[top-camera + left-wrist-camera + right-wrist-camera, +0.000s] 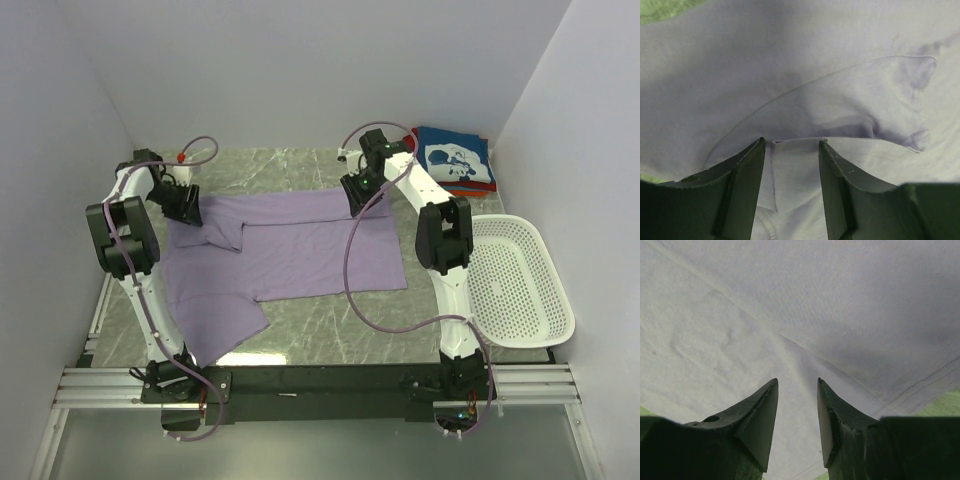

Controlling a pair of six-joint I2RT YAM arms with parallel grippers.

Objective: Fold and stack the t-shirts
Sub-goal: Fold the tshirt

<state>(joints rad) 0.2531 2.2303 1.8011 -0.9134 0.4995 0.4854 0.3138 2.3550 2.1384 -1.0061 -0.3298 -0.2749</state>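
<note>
At the upper left of the top view, my left gripper (187, 207) is down on the purple tee (300, 255), which lies spread across the middle of the table (290, 165). In the left wrist view its jaws stand apart, with a folded edge of cloth showing in the gap. The cloth is doubled there, so I judge the first risk to be a bad pinch. I could catch one layer and leave the other behind, or take both and carry a crease into the fold.

Lower left, one sleeve trails toward the near edge. If I lift without tension, it may drag and bunch.

Moving right, the right gripper (360, 190) is at the tee's far edge, also with its jaws apart over flat cloth, and a hem line runs just to one side. If it closes off that hem, it may grab nothing or only a wrinkle. The two arms would then lift unevenly and skew the fold.

The right arm's cable (350, 275) droops over the tee, and a sweep could snag and shift the cloth.

At the upper right, the stack (455, 160) of folded tees sits near that arm. A wide swing could knock it, or clip the basket (560, 300) at the right.
</note>
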